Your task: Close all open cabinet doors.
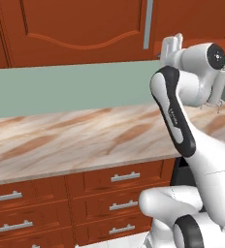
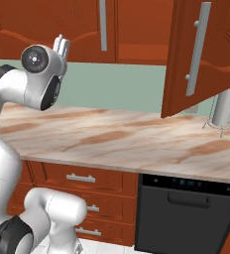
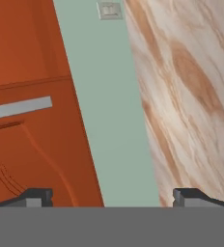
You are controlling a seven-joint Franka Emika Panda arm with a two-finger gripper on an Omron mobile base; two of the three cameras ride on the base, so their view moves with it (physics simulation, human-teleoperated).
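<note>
One tall reddish-brown cabinet door (image 2: 206, 54) hangs swung out over the counter at the right, its grey bar handle (image 2: 198, 49) facing me. To its left the cabinet stands open. Further left, another cabinet door (image 1: 80, 29) lies shut, with its handle (image 1: 148, 24) at its right edge. In the hand view that shut door (image 3: 32, 144) and its handle (image 3: 20, 108) lie at the left. My gripper (image 1: 173, 44) (image 2: 61, 43) (image 3: 112, 195) is raised just below the wall cabinets, left of the swung-out door. It is open, fingertips wide apart, holding nothing.
A marbled counter (image 1: 75, 135) runs below the green wall (image 2: 112, 89), with drawer fronts (image 1: 119, 179) under it. A grey post (image 2: 225, 106) stands on the counter at the right, and a black appliance (image 2: 186, 213) sits beneath. A wall outlet (image 3: 109, 9) shows in the hand view.
</note>
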